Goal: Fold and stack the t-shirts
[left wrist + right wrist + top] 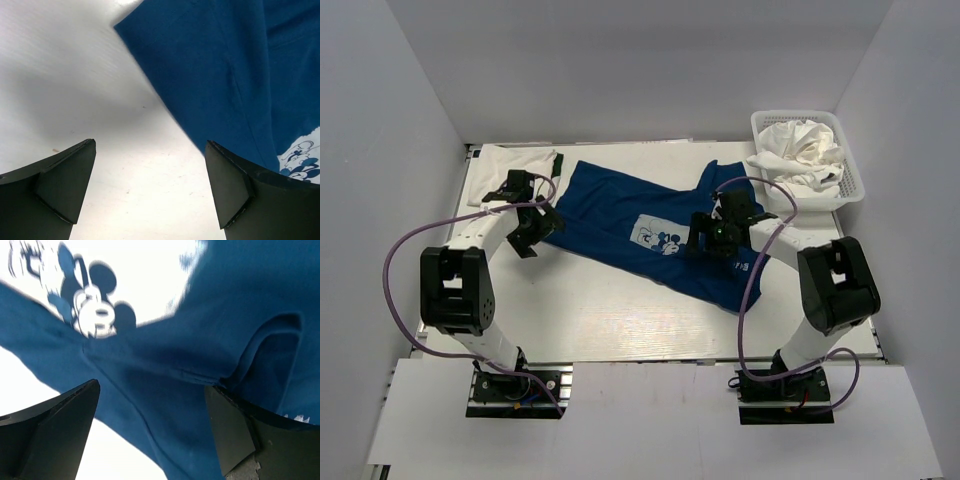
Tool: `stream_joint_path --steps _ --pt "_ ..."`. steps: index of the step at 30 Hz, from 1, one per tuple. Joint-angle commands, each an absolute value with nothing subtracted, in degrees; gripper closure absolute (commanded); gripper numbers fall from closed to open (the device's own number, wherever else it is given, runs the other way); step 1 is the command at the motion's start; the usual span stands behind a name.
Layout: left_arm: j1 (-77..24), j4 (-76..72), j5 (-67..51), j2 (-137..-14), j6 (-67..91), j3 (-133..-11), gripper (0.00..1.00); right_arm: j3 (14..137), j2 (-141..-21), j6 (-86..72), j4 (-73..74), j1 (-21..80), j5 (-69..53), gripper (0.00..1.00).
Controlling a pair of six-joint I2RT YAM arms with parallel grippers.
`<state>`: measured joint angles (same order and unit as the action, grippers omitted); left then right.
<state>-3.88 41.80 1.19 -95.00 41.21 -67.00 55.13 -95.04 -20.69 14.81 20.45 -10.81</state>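
From above, the royal-blue cloth t-shirt (620, 215) lies spread out on the white table (620, 320). My left gripper (530, 235) is at its left edge and my right gripper (705, 238) is above its right part. White cloth t-shirts (800, 150) sit in the white plastic basket (820, 203). My left wrist shows my fingers (60, 185) wide apart over bare table by the shirt's edge. My right wrist shows my fingers wide apart over blue cloth, holding nothing.

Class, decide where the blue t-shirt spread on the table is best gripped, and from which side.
Probably its left corner, approached from the left over bare table: the blue t-shirt lies flat, so only an edge can be pinched.
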Motion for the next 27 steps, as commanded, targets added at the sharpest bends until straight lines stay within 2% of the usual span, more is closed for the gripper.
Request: stream_joint_path --steps 1,6,10,14,19,24,27 --pt "-4.0 43.2 3.6 -90.9 40.6 -68.0 0.0 58.6 -97.9 -21.0 3.0 20.7 -10.2 0.09" --pt "-4.0 46.2 5.4 -89.7 40.6 -70.0 0.0 65.2 -101.8 -20.7 -8.0 22.1 -11.9 0.09" --pt "-4.0 46.8 6.0 -87.6 40.6 -70.0 0.0 76.0 -108.9 -20.1 -5.6 22.9 -9.8 0.09" --pt "-4.0 47.4 6.0 -87.1 40.6 -69.5 0.0 80.1 -111.4 -18.6 2.0 23.2 -3.1 0.09" --pt "-4.0 44.0 4.1 -87.1 40.6 -68.4 0.0 73.9 -99.1 -15.4 13.7 24.1 -0.3 0.09" --pt "-4.6 39.4 -1.2 -88.1 39.5 -66.5 0.0 62.5 -89.4 -16.3 23.3 24.8 14.1 0.09" --pt "-5.1 35.6 -6.1 -89.6 39.5 -66.5 0.0 58.4 -85.9 -18.6 27.1 24.8 18.3 0.09"
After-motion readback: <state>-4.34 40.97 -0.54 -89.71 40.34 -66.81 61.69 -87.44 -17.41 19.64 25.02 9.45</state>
